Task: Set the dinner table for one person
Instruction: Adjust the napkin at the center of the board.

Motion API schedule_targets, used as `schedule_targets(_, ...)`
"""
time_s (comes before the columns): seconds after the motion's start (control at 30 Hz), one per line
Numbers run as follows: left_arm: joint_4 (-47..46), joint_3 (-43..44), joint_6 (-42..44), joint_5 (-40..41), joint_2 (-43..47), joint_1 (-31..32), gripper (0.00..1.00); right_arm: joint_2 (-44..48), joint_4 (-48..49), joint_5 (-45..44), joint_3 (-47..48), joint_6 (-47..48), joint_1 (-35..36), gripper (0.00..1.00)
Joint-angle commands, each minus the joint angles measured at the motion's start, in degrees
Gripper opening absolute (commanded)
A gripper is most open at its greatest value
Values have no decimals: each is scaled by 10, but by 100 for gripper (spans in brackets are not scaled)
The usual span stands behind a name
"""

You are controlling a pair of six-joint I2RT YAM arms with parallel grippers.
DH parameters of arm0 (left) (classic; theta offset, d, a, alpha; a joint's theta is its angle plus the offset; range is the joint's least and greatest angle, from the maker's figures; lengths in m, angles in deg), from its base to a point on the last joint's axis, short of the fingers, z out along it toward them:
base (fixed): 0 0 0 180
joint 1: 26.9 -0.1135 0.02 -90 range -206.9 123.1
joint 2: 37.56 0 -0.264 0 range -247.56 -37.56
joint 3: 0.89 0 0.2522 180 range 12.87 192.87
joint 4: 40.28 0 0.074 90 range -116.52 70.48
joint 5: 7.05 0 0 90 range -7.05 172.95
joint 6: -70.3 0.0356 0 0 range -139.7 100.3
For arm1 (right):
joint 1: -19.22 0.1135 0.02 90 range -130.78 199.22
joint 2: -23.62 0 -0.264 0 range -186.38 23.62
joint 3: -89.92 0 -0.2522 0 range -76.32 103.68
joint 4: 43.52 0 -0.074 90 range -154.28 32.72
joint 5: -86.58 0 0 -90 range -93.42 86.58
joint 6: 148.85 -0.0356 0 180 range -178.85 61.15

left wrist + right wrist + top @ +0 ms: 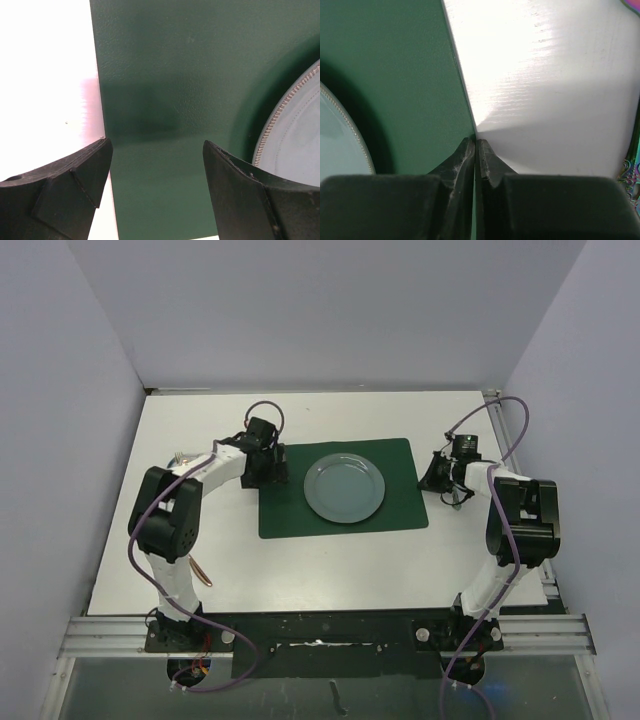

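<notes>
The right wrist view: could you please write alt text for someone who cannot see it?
The right fingers are shut together, their tips at the edge where the dark green placemat meets the white dinner table. A grey plate curves in at the left.

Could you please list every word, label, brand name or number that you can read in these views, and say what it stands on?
None: no text can be read in any view.
The dinner table, green placemat and grey plate are plain; any marking on the left arm or right arm is too small to tell.
</notes>
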Motion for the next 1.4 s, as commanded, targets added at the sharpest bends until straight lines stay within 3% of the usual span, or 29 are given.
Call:
schedule_targets(0.0,-19,28,4,-3,-7,3,73,-27,-51,-10,-24,7,7,0)
schedule_targets(0.67,-19,50,6,-11,-24,3,73,61,-93,-22,-49,3,8,0)
schedule_targets(1.37,-17,39,9,-11,-17,4,73,-12,-101,-24,27,17,7,0)
